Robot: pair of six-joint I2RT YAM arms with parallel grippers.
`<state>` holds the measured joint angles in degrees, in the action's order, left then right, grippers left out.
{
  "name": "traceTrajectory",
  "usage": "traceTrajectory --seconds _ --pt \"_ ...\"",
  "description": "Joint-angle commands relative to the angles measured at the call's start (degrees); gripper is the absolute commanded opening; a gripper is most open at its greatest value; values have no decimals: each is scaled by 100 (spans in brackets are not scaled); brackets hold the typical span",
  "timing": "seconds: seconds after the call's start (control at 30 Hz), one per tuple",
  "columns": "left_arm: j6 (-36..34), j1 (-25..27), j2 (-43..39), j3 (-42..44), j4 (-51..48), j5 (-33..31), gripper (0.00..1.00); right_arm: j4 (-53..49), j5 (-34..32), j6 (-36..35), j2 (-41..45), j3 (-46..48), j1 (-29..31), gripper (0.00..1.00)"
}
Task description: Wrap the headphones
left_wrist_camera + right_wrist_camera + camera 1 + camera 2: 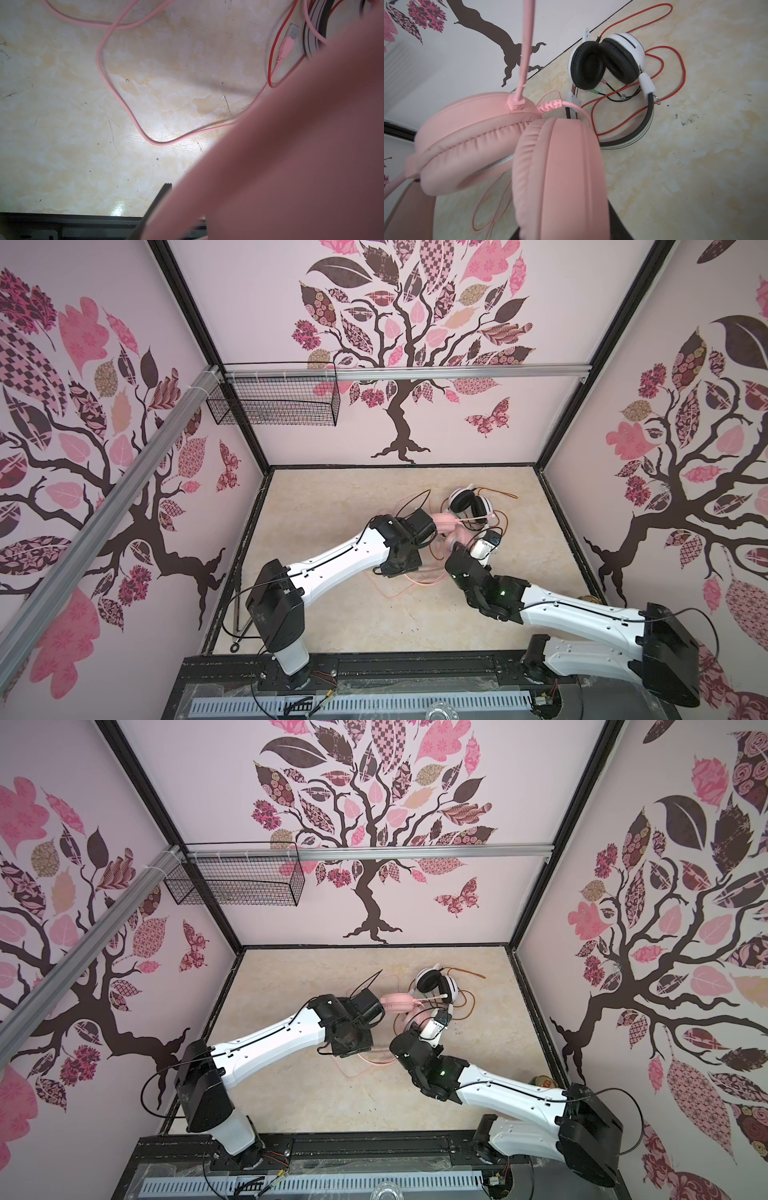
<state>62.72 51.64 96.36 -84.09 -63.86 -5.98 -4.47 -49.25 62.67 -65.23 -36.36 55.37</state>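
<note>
Both sets of jaws meet at the pink headset [399, 1004] in the middle of the desk [291, 1094]: the right jaws partly closed on its earcup, the left jaws' grip hidden though nearer the loose pink cable [99, 62], the white-and-black headset [587, 64] just beyond.

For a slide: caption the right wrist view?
Pink headset fills the foreground; white-and-black headset and its red cable lie on the table behind.

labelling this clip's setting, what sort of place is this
Most likely an enclosed robot test cell, not a home: a left arm and right arm at the front of a marble-look tabletop, boxed in by tree-decal walls, with a wire basket hung high at the back.
</note>
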Motion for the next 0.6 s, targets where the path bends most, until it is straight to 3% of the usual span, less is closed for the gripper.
traceTrajectory --seconds 0.0,0.13,0.33,0.43,0.57 --pt "-237 -131 -272 301 191 -185 40 173 -297 104 272 -108 39 24" --pt "-348 -214 -372 377 259 -294 23 183 -315 91 274 -116 61 24" --pt "-400 -251 -407 421 346 -230 14 224 -287 78 239 -139 80 24" --pt "-459 -268 -416 453 404 -177 4 215 -261 13 195 -183 85 25" --pt "-682 -277 -443 500 517 -97 0 221 -260 -387 199 -263 90 36"
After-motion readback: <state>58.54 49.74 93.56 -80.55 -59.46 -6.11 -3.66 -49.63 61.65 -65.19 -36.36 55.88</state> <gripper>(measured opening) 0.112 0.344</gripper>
